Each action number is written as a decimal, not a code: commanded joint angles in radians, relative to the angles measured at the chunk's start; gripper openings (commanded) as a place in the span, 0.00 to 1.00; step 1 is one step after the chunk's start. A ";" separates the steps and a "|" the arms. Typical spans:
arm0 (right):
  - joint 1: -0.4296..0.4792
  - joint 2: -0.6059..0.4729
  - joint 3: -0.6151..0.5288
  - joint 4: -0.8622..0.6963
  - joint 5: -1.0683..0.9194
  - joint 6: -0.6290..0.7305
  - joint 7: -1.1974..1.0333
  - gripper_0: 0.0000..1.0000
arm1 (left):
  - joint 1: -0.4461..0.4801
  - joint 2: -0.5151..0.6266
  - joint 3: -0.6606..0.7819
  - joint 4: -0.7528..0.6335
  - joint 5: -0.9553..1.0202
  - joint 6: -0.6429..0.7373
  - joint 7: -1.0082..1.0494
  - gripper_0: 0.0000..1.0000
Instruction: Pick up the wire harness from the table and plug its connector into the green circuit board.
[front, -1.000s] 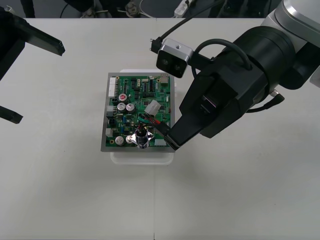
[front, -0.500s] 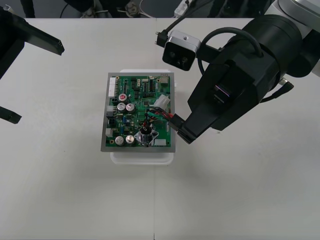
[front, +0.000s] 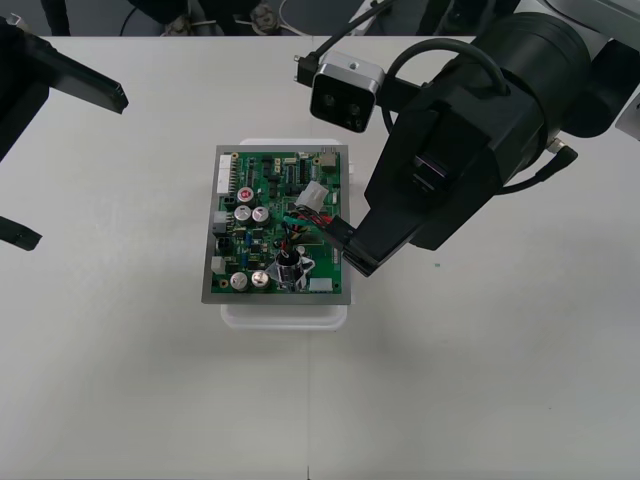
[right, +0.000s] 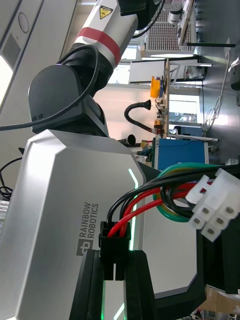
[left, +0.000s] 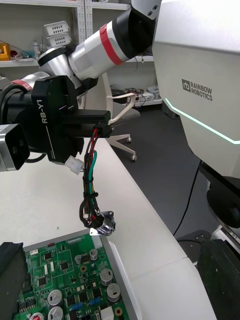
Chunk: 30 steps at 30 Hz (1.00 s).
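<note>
The green circuit board (front: 262, 205) lies on its white base (front: 285, 315) in the middle of the table. My right gripper (front: 347, 243) hovers over the board's right edge, shut on the harness's black plug (right: 114, 246). Red, black and green wires (front: 303, 222) loop from the plug out over the board. A white connector (front: 315, 197) hangs on them. The metal socket (front: 285, 270) dangles well above the board's near part. From the left wrist, the right gripper (left: 100, 120) holds the wires (left: 89, 185) with the socket (left: 102, 223) hanging above the board (left: 65, 270). My left gripper (front: 82, 168) waits open at the table's left.
The right arm's camera (front: 340, 92) and bulky wrist (front: 470, 130) cover the table right of the board. Bare table lies in front of the base and to the board's left.
The right gripper swung right and back, then returned left over the board's right edge. The wires and white connector shifted with it. The socket stayed over the board's near part.
</note>
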<state>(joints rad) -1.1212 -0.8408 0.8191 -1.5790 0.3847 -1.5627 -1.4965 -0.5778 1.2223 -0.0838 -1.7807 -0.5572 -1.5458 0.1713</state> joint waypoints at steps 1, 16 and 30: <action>-0.051 0.009 0.014 -0.039 -0.021 -0.008 -0.030 0.00 | 0.013 0.025 -0.014 -0.020 0.028 -0.025 0.048 1.00; -0.048 0.023 0.023 -0.042 -0.049 -0.008 -0.030 0.00 | 0.013 0.014 -0.014 -0.028 0.034 -0.025 0.057 1.00; -0.043 0.026 0.025 -0.061 -0.055 -0.008 -0.030 0.00 | 0.009 -0.015 -0.014 -0.036 0.040 -0.025 0.080 1.00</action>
<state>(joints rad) -1.1221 -0.8270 0.8328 -1.6055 0.3494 -1.5627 -1.4965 -0.5776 1.2198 -0.0839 -1.7921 -0.5343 -1.5458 0.1757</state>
